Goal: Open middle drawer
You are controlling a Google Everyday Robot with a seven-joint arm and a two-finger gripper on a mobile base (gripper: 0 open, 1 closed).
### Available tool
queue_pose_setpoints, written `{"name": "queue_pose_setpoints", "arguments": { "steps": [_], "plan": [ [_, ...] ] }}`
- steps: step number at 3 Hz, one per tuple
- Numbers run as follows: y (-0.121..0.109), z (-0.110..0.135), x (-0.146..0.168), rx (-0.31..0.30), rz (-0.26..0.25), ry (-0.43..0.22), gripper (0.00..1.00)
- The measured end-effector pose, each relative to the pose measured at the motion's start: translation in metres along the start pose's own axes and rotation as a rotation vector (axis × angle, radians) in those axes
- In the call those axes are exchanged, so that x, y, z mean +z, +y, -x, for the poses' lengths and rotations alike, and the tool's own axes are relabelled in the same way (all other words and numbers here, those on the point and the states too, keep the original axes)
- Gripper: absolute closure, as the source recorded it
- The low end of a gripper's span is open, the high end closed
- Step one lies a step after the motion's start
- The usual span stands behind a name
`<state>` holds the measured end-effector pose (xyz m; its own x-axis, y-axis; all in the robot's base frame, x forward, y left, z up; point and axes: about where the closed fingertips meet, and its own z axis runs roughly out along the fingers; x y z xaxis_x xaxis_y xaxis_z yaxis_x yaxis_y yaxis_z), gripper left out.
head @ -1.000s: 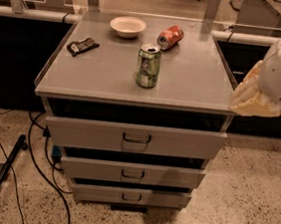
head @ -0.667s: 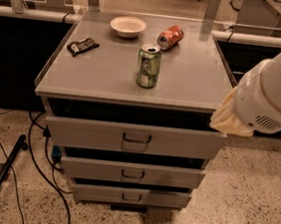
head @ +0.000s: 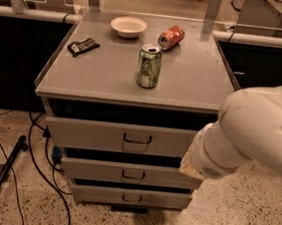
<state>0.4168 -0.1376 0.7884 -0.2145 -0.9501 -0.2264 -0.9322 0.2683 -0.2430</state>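
Sits at 6 o'clock under the desk [head: 193, 90]: middle drawer [head: 99, 172], second of three grey fronts, loop handle [head: 133, 174] untouched. Has swung the pincer [head: 190, 164] down from the desk's 3 o'clock edge to 3 o'clock of that handle, by the drawer's right end. Cannot tell whether open or closed. Suggests approach under way, grasp not yet made. Leaves green can [head: 149, 66] upright on top.
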Motion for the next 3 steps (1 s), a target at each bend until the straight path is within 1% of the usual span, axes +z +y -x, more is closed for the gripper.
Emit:
{"name": "queue_pose_setpoints", "arguments": {
  "steps": [1, 2, 3],
  "plan": [
    [0.011, -0.005, 0.014, 0.003, 0.021, 0.012, 1.0],
    [0.01, -0.006, 0.014, -0.005, 0.003, 0.021, 1.0],
    [0.012, -0.024, 0.033, -0.017, -0.065, 0.049, 1.0]
  ]
}}
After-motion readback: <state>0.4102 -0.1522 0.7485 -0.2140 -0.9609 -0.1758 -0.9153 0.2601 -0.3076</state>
